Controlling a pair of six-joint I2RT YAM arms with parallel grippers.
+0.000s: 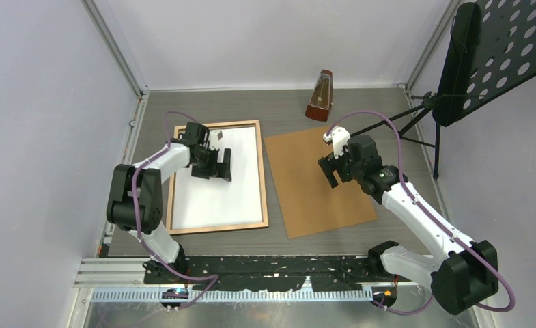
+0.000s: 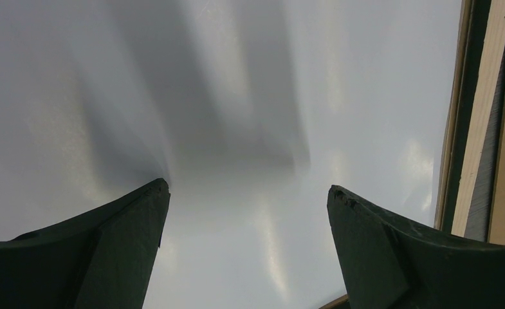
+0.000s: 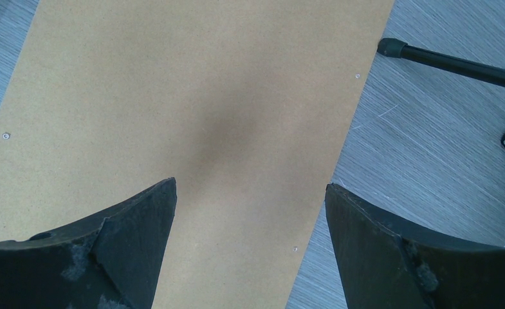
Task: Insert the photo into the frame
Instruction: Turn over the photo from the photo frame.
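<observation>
Lying white-side-up in the frame [image 1: 217, 228], the photo [image 1: 217, 198] sits beneath the left hand [image 2: 246, 193] — spread wide.

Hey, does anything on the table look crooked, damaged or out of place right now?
The brown backing board lies askew to the right of the frame, its edges turned at an angle to the frame's, which sits nearly square to the table. Nothing looks spilled or damaged.

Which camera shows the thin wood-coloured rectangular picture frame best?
Top external: almost the whole outline of the thin wood-coloured rectangular frame shows. Left wrist catches only a strip of one side; right wrist shows none of it.
</observation>
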